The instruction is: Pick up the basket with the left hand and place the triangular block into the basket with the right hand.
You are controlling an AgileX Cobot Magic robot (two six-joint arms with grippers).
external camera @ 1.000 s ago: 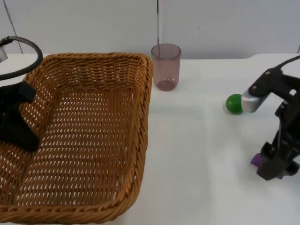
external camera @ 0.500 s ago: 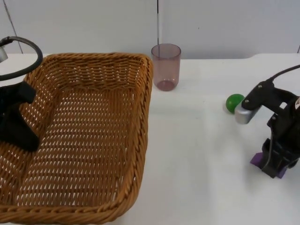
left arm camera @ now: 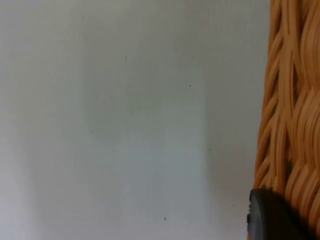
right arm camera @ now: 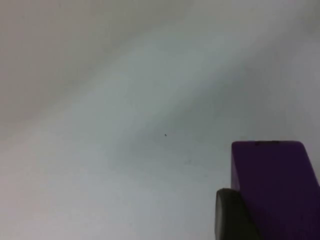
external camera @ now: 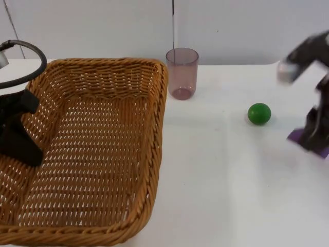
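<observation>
R tool (external camera: 314, 141) pinching purple block (external camera: 297, 137), now lifted, L tool (external camera: 18, 146) pinching basket (external camera: 103, 154) wall

1. A white table (external camera: 221, 180) is running back to a grey wall (external camera: 103, 25).
2. A wicker basket (external camera: 103, 149) is sitting at its left.
3. A pink cup (external camera: 182, 73) is standing just beside the basket's far corner.
4. A green ball (external camera: 259, 113) is lying toward the right.
</observation>
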